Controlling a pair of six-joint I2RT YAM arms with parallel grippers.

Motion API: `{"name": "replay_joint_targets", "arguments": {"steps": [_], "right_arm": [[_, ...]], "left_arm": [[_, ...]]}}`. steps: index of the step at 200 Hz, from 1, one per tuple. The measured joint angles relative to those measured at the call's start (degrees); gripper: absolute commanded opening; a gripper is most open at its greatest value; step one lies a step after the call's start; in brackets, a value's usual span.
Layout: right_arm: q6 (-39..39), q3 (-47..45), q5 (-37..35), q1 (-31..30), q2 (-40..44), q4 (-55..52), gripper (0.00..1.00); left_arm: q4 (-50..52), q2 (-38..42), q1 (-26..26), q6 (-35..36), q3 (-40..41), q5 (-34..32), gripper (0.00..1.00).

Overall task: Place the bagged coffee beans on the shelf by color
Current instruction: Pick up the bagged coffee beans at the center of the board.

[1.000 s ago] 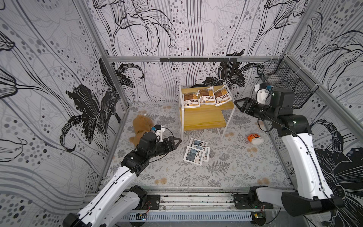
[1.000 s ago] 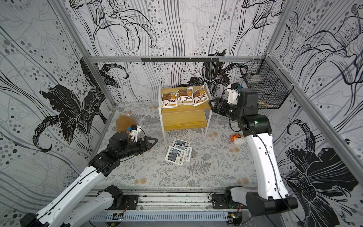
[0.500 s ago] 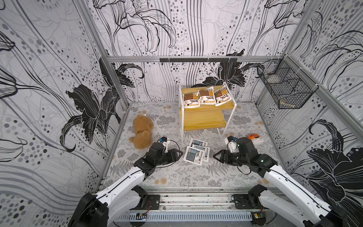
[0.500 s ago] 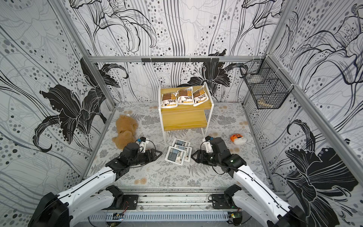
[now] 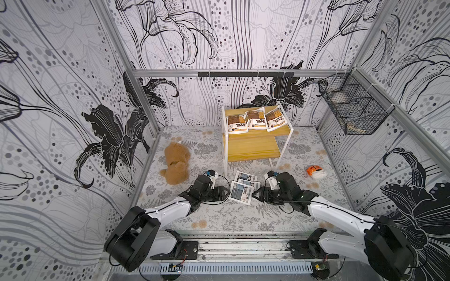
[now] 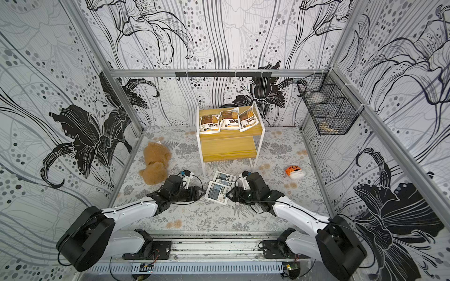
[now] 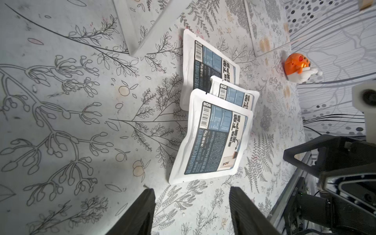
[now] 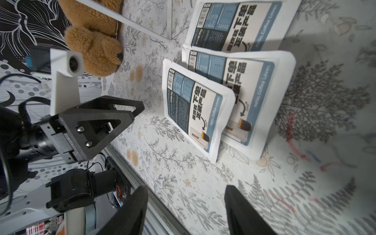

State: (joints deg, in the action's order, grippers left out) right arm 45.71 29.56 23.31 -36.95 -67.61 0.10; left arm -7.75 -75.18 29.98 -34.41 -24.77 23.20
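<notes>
Where the far end of the patterned floor [image 5: 219, 219] lies, at twelve o'clock in both top views, we see the shelf [image 5: 252, 146] standing upright. Its upper board carries the three brown-orange pouches [image 5: 255, 120] side by side, and its lower board is bare. The three grey-blue pouches [image 5: 243, 188] lie on the floor at six o'clock from the shelf, just in front of it, overlapping in a short row. The nearest pouch [image 7: 211, 140] rests partly on the one behind. The left gripper [image 5: 226, 191] sits low at nine o'clock of this nearest pouch and the right gripper [image 5: 255, 194] at three o'clock, each just beside its edge. We find both claws standing wide with nothing between the fingers. A brown plush bear [image 5: 175, 163] lies at ten o'clock of the grey-blue pouches. An orange-and-white toy [image 5: 315, 171] lies farther out toward three o'clock. A black wire basket [image 5: 353, 114] hangs higher up at two o'clock of the shelf.
</notes>
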Motion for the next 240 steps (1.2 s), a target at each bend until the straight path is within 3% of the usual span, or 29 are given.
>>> {"name": "replay_joint_targets", "arguments": {"steps": [110,240], "right_arm": [[1.25,-3.56,2.19,0.00,-9.62,12.22,0.61],[4.00,-4.42,6.32,-1.36,-18.14,24.55,0.52]], "left_arm": [[-3.48,-12.09,-0.02,6.67,-4.76,0.46,0.55],[-18.53,-14.21,1.20,1.44,1.64,5.03,0.39]]}}
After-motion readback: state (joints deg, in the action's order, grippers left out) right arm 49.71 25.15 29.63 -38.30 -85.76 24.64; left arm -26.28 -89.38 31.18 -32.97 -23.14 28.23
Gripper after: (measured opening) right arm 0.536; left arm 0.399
